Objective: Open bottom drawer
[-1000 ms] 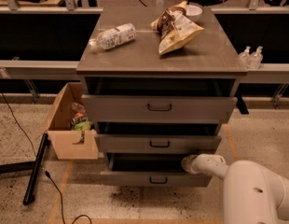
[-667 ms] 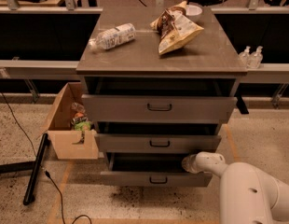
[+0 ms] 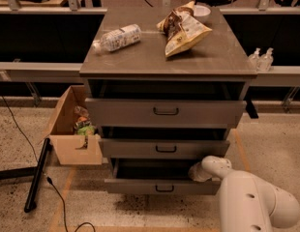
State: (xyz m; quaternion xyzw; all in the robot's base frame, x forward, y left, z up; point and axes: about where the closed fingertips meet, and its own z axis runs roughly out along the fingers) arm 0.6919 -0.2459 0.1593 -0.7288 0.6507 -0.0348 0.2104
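Note:
The bottom drawer (image 3: 140,185) is the lowest and narrowest grey front of the cabinet, with a small black loop handle (image 3: 164,188) at its centre. It is pulled out a little, with a dark gap above its front panel. My gripper (image 3: 195,172) is at the drawer's right end, just above and behind the front panel, at the tip of the white arm (image 3: 247,202) that comes in from the lower right. Its fingers are hidden there.
The middle drawer (image 3: 164,148) and top drawer (image 3: 165,112) also stand slightly out. A plastic bottle (image 3: 117,37) and snack bags (image 3: 184,27) lie on the cabinet top. A cardboard box (image 3: 72,129) stands at the left, with a black pole (image 3: 36,175) and a cable on the floor.
The thick white arm link has shifted slightly left. The gripper stays at the bottom drawer's right end, and the drawer front has moved out slightly.

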